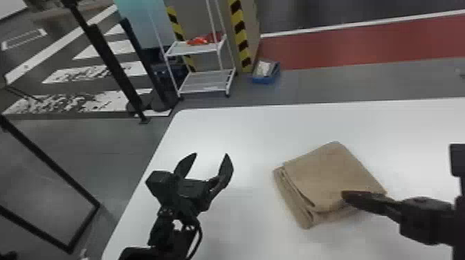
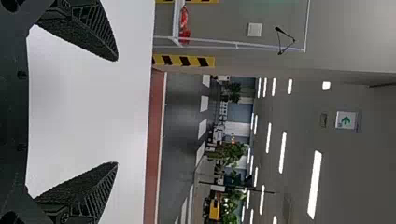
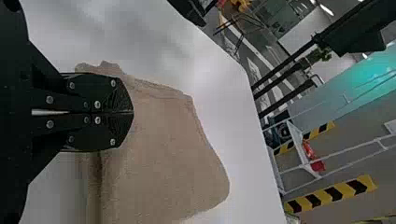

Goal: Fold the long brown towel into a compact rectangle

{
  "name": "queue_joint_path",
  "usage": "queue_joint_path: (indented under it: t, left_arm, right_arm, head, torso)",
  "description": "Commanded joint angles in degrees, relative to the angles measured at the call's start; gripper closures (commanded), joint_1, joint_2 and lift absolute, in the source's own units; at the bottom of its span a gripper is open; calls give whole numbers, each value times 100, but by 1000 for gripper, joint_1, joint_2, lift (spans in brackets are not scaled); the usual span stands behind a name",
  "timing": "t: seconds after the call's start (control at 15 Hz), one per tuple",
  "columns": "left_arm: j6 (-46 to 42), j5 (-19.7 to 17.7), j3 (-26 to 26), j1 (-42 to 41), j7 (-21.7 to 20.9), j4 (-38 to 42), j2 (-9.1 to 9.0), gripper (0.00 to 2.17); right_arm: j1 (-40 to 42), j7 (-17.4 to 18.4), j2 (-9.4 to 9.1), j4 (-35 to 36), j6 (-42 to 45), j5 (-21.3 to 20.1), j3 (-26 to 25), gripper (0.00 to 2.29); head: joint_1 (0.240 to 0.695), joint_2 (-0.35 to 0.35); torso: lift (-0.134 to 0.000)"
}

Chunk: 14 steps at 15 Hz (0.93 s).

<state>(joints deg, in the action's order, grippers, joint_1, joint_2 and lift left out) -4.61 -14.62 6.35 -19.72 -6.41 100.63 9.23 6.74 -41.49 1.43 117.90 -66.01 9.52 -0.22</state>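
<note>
Towel lies on the table, right of the left gripper, folded into a thick, roughly four-sided stack; layered edges show on its left and near sides. Right gripper is over the towel's near right part, fingers pressed together; contact cannot be determined. Left gripper is above the table, apart from the towel, fingers spread, nothing between them. Beyond the table stand a white cart and a blue box.
</note>
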Motion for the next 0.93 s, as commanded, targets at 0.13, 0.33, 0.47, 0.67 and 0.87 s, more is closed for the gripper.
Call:
queue_joint_path:
  t: [0.13, 0.33, 0.47, 0.67, 0.87]
  left_arm:
    - [0, 3, -20, 21, 9, -17, 27, 83]
    - [18, 3, -28, 12, 9, 0, 27, 83]
    - [18, -6, -2, -6, 9, 9, 44, 83]
    - [0, -15, -2, 3, 9, 0, 44, 83]
    - [18, -15, -11, 12, 9, -26, 35, 83]
  right_arm:
    - [117, -17, -3, 163, -620, 6, -541, 2020]
    - [-348, 150, -38, -233, -778, -231, -242, 2020]
    - [-735, 308, -47, -628, -760, -354, -93, 2020]
    - [-1342, 466, -73, -1331, -549, -459, 118, 2020]
    - [-1755, 774, -117, -1920, 206, -477, 285, 2020]
  head:
    - [695, 274]
    - [695, 255]
    - [695, 257]
    - [695, 260]
    - [695, 258]
  torso:
    - [-125]
    - [-125]
    - [-125]
    - [-125]
    - [-125]
